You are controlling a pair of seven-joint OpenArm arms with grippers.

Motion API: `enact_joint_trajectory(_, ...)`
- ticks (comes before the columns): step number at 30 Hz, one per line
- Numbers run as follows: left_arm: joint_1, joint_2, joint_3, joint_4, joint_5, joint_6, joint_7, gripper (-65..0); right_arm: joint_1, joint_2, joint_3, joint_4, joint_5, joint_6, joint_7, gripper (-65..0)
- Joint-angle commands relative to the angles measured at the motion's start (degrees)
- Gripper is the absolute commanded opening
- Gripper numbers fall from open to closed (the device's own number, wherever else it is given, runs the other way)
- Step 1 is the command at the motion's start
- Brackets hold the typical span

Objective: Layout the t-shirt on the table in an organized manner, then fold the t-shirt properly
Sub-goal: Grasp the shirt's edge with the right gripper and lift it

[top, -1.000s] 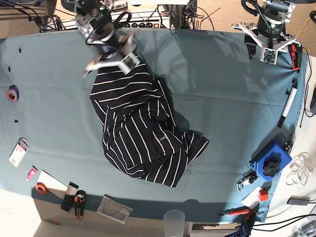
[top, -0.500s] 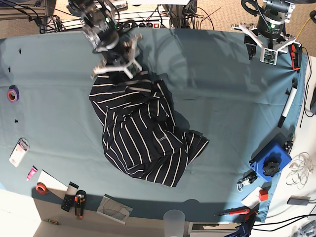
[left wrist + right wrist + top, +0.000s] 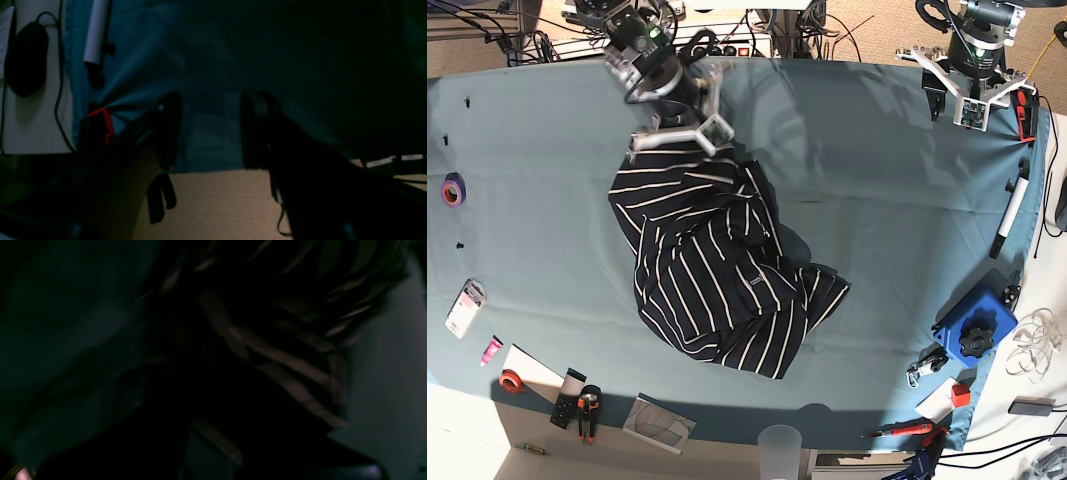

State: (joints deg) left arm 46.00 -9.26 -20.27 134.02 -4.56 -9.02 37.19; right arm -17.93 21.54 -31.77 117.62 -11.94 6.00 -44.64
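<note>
The t-shirt, dark with thin white stripes, lies crumpled in the middle of the teal table. My right gripper hovers well above the shirt's far edge and is shut in the air. In the right wrist view, dim striped cloth fills the middle of the frame and the jaws are hidden in the dark. Far from the shirt, my left gripper hovers at the table's far right corner. In the left wrist view that gripper stands open, with only teal cloth and floor between its fingers.
A white marker and a blue box lie along the right edge. On the left edge is a purple tape roll. Near the front are red tape, pliers and a clear cup.
My right arm has shifted right over the shirt's far edge and its gripper has closed there. The shirt's top edge has changed shape slightly. The left arm has not moved.
</note>
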Motion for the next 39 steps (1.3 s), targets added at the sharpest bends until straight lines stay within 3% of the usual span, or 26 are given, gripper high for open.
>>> enact_joint_trajectory(1,0.48,-0.26,-0.17,0.98,-0.17,0.22,-1.29,-36.0,0.52,0.17,0.22,0.98,-0.15,-0.31,0.0,-65.0)
enact_joint_trajectory(5,0.5,-0.26,-0.17,0.98,-0.17,0.22,-1.27,-36.0,1.6,0.17,0.22,1.01,-3.52,-0.61,-0.87,-65.0)
enact_joint_trajectory(12,0.48,-0.26,-0.17,0.98,-0.17,0.24,-1.27,-36.0,1.57,0.2,0.22,1.01,-3.06,-0.59,-2.36,-65.0)
enact_joint_trajectory(15,0.5,-0.26,-0.17,0.98,-0.17,0.24,-1.27,-36.0,1.57,0.17,0.22,1.01,-2.86,1.36,-2.29,-65.0)
enact_joint_trajectory(19,0.5,-0.26,-0.17,0.98,-0.2,0.24,-1.27,-36.0,0.42,0.15,0.2,1.01,-2.6,3.23,-2.36,-44.1)
enact_joint_trajectory(21,0.5,-0.26,-0.17,0.98,-0.2,0.24,-1.27,-36.0,-0.02,0.15,0.2,1.01,-0.28,3.21,-2.36,-39.9)
enact_joint_trajectory(24,0.5,-0.26,-0.17,0.98,-0.2,0.24,-1.29,-36.0,-0.02,-0.17,0.2,1.01,5.11,3.26,-2.93,-39.9)
enact_joint_trajectory(32,0.48,-0.26,-0.17,0.98,-0.2,0.22,-1.29,-36.0,0.0,-2.01,0.2,0.28,2.93,2.51,-2.84,-40.0)
enact_joint_trajectory(39,0.48,-0.26,-0.17,0.98,-0.2,0.24,-1.29,-36.0,0.0,-2.01,0.2,-7.93,2.91,2.32,-2.78,-40.0)
